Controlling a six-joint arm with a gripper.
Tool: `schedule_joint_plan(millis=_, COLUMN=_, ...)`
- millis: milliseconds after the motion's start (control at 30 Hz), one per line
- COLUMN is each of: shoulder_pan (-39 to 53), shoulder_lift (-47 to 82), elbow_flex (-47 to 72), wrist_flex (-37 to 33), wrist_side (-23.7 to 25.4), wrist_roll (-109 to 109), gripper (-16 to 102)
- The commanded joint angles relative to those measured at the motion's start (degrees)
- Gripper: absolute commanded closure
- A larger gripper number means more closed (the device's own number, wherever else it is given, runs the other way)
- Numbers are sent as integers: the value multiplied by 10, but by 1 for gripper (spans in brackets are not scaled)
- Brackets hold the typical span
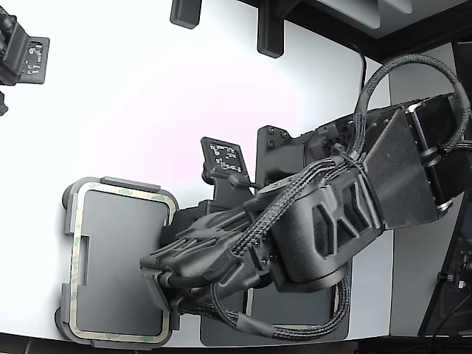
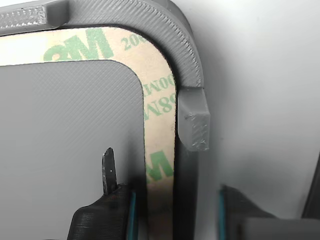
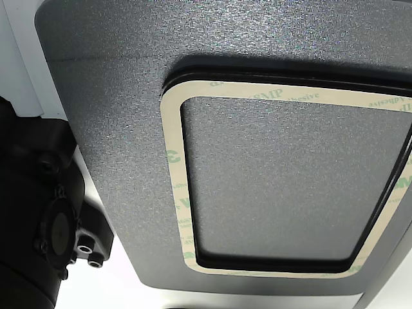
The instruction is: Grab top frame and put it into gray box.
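Inside gray box [image 2: 187, 55]: top frame [image 2: 160, 130] seated along wall, straddled by parted gripper [image 2: 170, 210], gripping nothing, presumably for release.

the box [image 2: 186, 55] wall and a raised tab [image 2: 194, 125] stand between the gripper [image 2: 175, 200] fingers; bare table [image 2: 260, 100] beyond the outer finger.

Printed in green on the top frame [image 2: 159, 125]: "3M" repeated, plus partial strings, "200" and what looks like "W8". On a second beige frame [image 3: 172, 193] in the other view: faint "3M", "MP" and "Adhesive". Nothing else legible.
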Motion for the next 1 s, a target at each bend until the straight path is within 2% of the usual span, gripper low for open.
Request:
schedule_joint_plan(millis=0, shoulder_pan=-9, shoulder_lift=18, elbow_flex=-15, wrist_flex=6, wrist_side=4, wrist_roll=-3, gripper=-14)
schedule_joint_plan(millis=100, shoulder_pan=-9, shoulder_lift=30, elbow_flex=-21, wrist_flex=6, wrist_side=19, wrist_roll=-11, gripper=-14)
schedule_joint_plan(millis=300, shoulder_pan=-14, shoulder_lift=63, elbow_flex=-91, wrist_flex=5, wrist_side=115, wrist_roll=-94, gripper=-14)
schedule_joint_plan(millis=433, shoulder_pan=-22, shoulder_lift=98, elbow_flex=-113, wrist_flex=2, wrist_side=172, wrist_roll=-240, gripper=-14)
schedule_joint_plan(millis=500, shoulder_pan=-29, shoulder_lift=135, elbow_flex=-78, wrist_flex=-31, wrist_side=198, wrist_roll=-327, gripper=-14)
schedule_joint_plan(millis=600, shoulder_pan=-52, shoulder_lift=224, elbow_flex=34, wrist_flex=-125, wrist_side=216, wrist_roll=-487, gripper=-14)
schedule_joint_plan(millis=700, shoulder_pan=-91, shoulder_lift=315, elbow_flex=146, wrist_flex=-208, wrist_side=215, wrist_roll=-645, gripper=-14)
schedule_joint_plan(millis=767, shoulder_pan=-127, shoulder_lift=374, elbow_flex=212, wrist_flex=-255, wrist_side=193, wrist_roll=-734, gripper=-14)
schedule_joint_plan(millis=967, shoulder_pan=-257, shoulder_lift=548, elbow_flex=398, wrist_flex=-352, wrist_side=46, wrist_roll=-959, gripper=-14)
